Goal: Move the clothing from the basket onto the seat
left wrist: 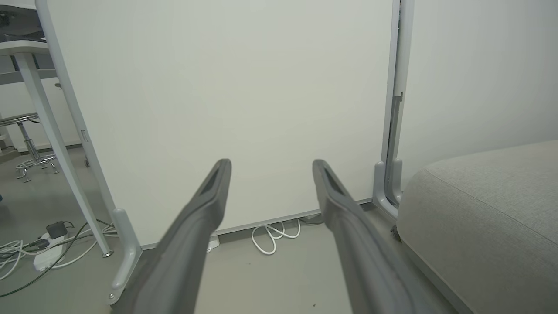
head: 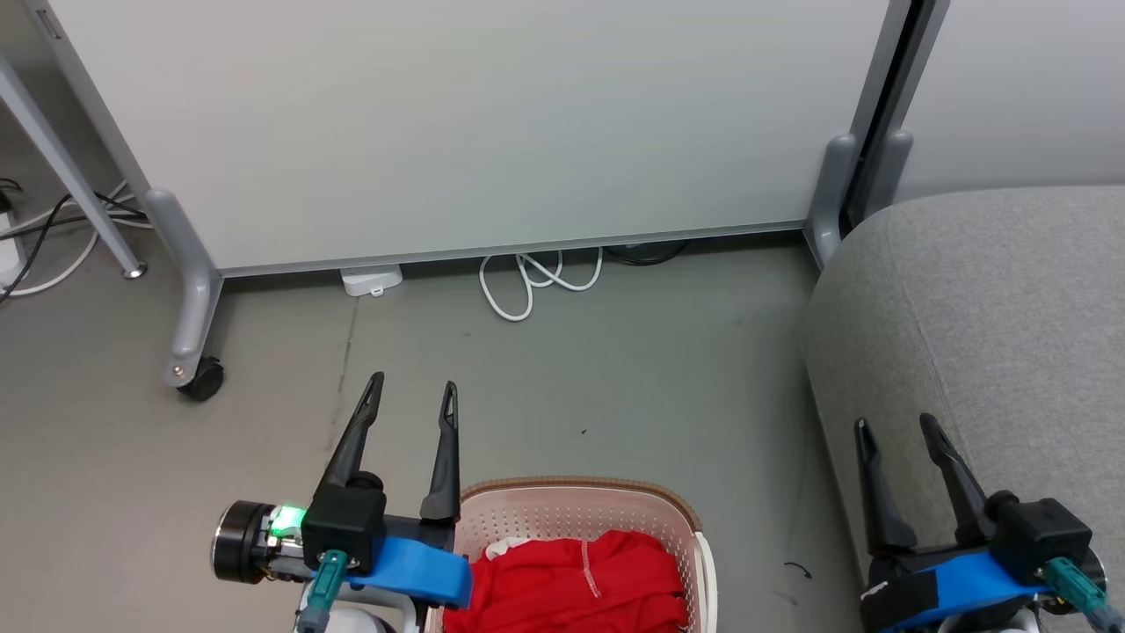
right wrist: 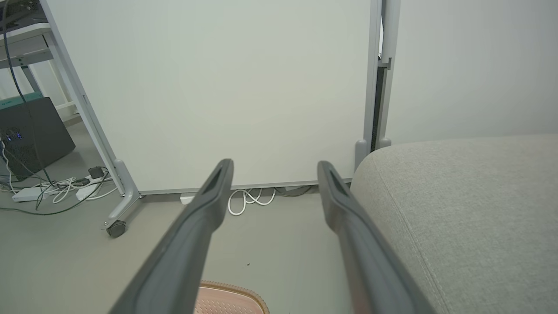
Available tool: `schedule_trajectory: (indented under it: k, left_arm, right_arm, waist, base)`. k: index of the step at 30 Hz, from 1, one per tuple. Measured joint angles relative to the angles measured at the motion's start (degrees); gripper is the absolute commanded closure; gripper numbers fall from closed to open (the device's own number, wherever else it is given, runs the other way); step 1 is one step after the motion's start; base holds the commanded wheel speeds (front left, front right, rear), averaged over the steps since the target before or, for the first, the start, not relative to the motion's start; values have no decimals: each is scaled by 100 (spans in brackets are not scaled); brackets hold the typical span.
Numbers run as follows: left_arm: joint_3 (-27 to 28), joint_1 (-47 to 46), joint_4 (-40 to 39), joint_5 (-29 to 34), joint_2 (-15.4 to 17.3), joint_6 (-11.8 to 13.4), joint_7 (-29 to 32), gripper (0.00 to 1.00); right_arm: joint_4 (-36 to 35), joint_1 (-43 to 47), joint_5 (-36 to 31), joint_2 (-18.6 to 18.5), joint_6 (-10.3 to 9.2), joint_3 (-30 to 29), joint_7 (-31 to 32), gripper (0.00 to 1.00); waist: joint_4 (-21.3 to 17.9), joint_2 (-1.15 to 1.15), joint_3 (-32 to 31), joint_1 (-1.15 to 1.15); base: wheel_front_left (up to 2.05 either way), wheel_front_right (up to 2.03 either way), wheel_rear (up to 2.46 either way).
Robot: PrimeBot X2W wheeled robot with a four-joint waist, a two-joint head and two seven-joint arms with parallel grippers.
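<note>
The red clothing [head: 571, 585] lies bunched in the cream perforated basket [head: 571, 505] with a brown rim, at the bottom middle of the head view. The basket's rim [right wrist: 231, 291] also peeks in at the bottom of the right wrist view. The grey seat [head: 993, 325] fills the right side; the seat [left wrist: 488, 218] and the seat [right wrist: 462, 209] show in both wrist views too. My left gripper [head: 413, 393] hangs open and empty just left of the basket. My right gripper [head: 895, 425] stands open and empty over the seat's front edge. The left gripper [left wrist: 270, 162] and right gripper [right wrist: 274, 162] point at the white panel.
A white partition panel [head: 457, 123] on grey wheeled feet [head: 198, 374] stands ahead. A coiled white cable [head: 536, 281] and a white adapter [head: 371, 280] lie at its base. Table legs and more cables [left wrist: 39, 248] are at the left. Grey floor [head: 615, 387] lies between basket and panel.
</note>
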Motion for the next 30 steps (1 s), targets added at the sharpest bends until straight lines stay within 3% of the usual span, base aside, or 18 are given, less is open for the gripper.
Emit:
schedule_trajectory:
  k: [8, 30]
  left_arm:
    - [-63, -14, 31, 265, -14, -1, -69, 0]
    - [122, -14, 426, 43, -77, -109, -70, 0]
  right_arm:
    - [0, 3, -278, -1, 1, 24, -74, 0]
    - [41, 42, -264, -2, 2, 29, -76, 0]
  waist:
    - [7, 0, -3, -1]
    - [24, 0, -65, 0]
  base:
    - [0, 0, 0]
    - [0, 0, 0]
